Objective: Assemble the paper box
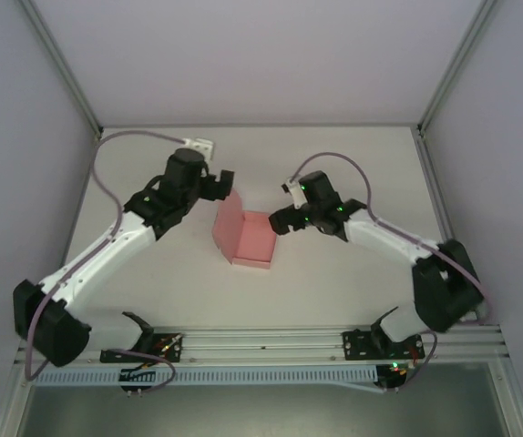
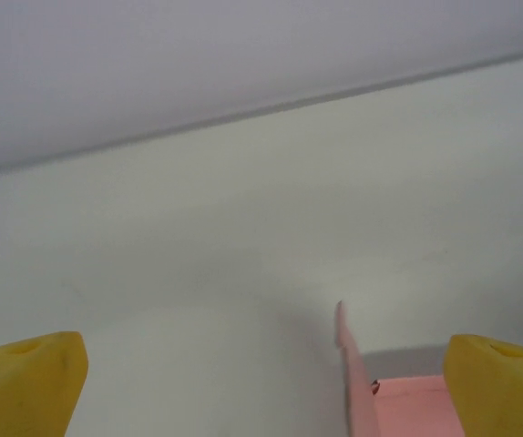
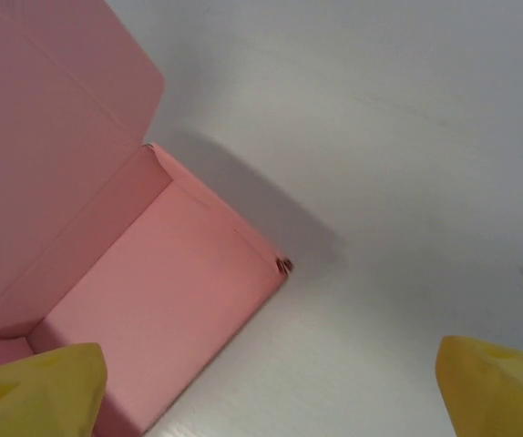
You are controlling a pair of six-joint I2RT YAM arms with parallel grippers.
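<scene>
yellow pads (image 2: 25, 382) of my left claw (image 1: 223, 185) stand wide apart with nothing between them. in the left wrist view the thin edge of the pink lid (image 2: 351, 382) rises between them, nearer the right-hand pad, so i read that claw as sitting just behind the lid's top.

the paper box (image 1: 248, 241) lies in the middle of the desk (image 1: 334, 291). its shallow tray is formed and its lid stands up along the left side. on the right, my right claw (image 1: 282, 218) hangs at the tray's right wall, also spread wide and holding nothing. its wrist view looks down into the tray floor (image 3: 161, 300).

i judge the step in hand to be folding the lid over. to do it well i would push from the left, high on the lid near its free edge, so it hinges on the crease and does not buckle. the right claw should brace the tray's far wall, because thin card on a smooth top will likely skid. the lid's rounded end flap needs guiding inside that wall, not over it.

the desk is pale and matt. a small white block (image 1: 199, 143) sits on my left wrist, where a purple cable (image 1: 107, 196) runs. plain grey walls and metal posts close the cell, and a slotted rail (image 1: 261, 341) runs along the near edge.
</scene>
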